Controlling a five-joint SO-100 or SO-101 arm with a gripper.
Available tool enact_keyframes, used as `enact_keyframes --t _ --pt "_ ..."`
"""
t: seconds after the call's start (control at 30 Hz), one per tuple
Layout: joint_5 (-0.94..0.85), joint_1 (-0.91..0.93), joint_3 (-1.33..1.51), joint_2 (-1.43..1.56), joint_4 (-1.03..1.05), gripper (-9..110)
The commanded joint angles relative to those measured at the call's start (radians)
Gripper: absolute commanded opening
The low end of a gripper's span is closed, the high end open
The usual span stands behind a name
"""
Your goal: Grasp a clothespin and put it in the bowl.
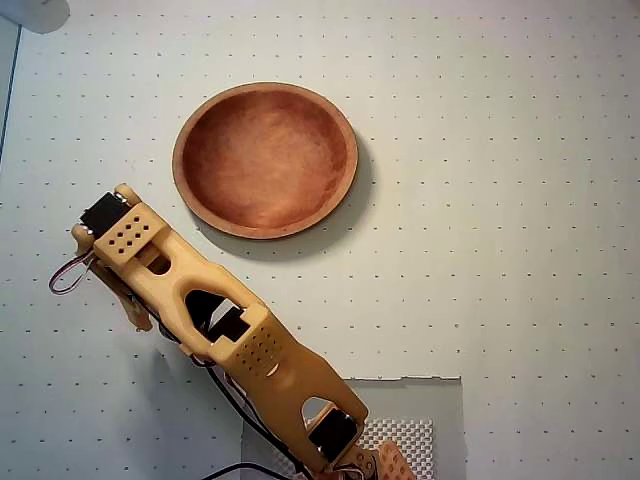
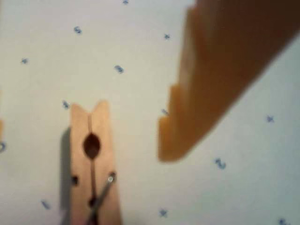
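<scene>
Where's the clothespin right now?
Only the wrist view shows it: the clothespin lies flat on the dotted mat at lower left, left of the gripper finger and not touching it.

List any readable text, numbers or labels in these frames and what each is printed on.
No brand names or words anywhere.
Small blue marks on the white dotted mat in the wrist view look like digits but are too blurred to read.
The pale wooden clothespin and reddish-brown round wooden bowl carry no text.

Bowl [image 1: 265, 160], upper centre of overhead view: interior empty, open from above. Mat [image 1: 500, 200] bare to its right. Arm [image 1: 215, 325] occupying lower left.
</scene>
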Motion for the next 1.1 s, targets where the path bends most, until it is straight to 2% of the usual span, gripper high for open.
enact_keyframes --t 0.0,1.07 --pt "0.0 0.006 -0.014 0.12 0.032 31" --pt "0.0 0.008 -0.026 -0.021 0.028 32"
